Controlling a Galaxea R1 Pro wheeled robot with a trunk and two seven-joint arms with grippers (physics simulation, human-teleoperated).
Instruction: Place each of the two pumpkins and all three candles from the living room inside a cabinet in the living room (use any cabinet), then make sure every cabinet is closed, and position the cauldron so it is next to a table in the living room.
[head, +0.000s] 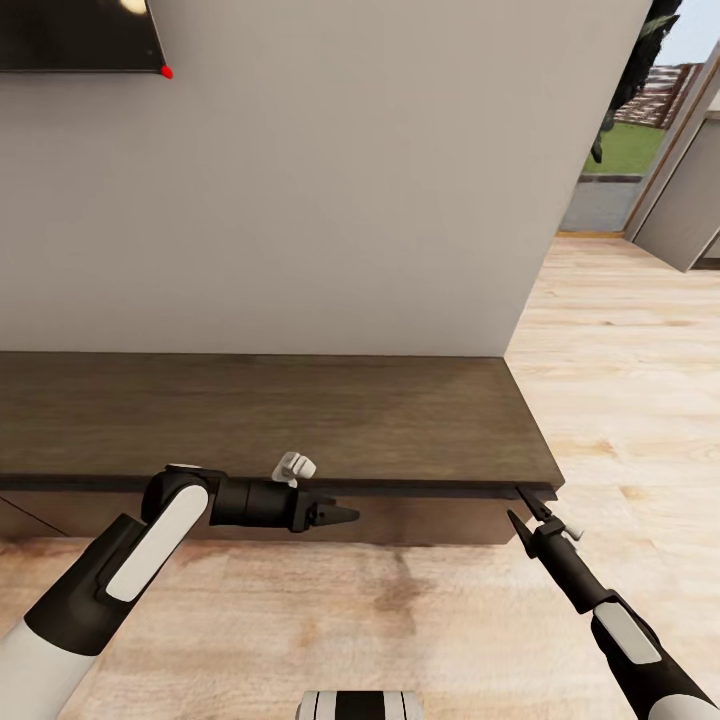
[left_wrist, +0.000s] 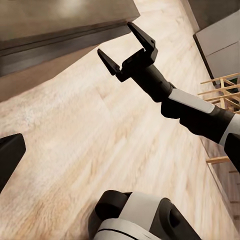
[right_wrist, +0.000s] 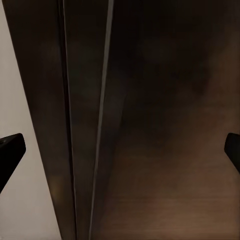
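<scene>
We face a pale grey wall (head: 350, 180) with the long dark-brown cabinet (head: 270, 415) running along its foot. The cabinet's top is bare wood grain, and its right end stops at the wall's outer corner. Light wooden floor (head: 620, 380) spreads in front of it and off to the right, toward a doorway with grass beyond. A dark screen (head: 75, 35) hangs in the wall's upper left corner.

Our left arm bends across the cabinet's front edge, its forearm lying level and pointing right. The left gripper (head: 340, 515) sits in front of the cabinet's front face, below the top edge; we cannot tell from the head view how its jaws stand, and the left wrist view catches only 1 dark fingertip (left_wrist: 9, 155).

Our right arm reaches up from the lower right. The right gripper (head: 527, 512) is at the cabinet's front right corner, jaws spread apart, 1 tip against the underside of the top edge. The left wrist view shows this gripper (left_wrist: 126, 41) with its 2 fingers clearly splayed, close to the cabinet's front (left_wrist: 55, 45). The right wrist view looks close onto the dark cabinet front (right_wrist: 160, 125), with a narrow seam running along it.
</scene>
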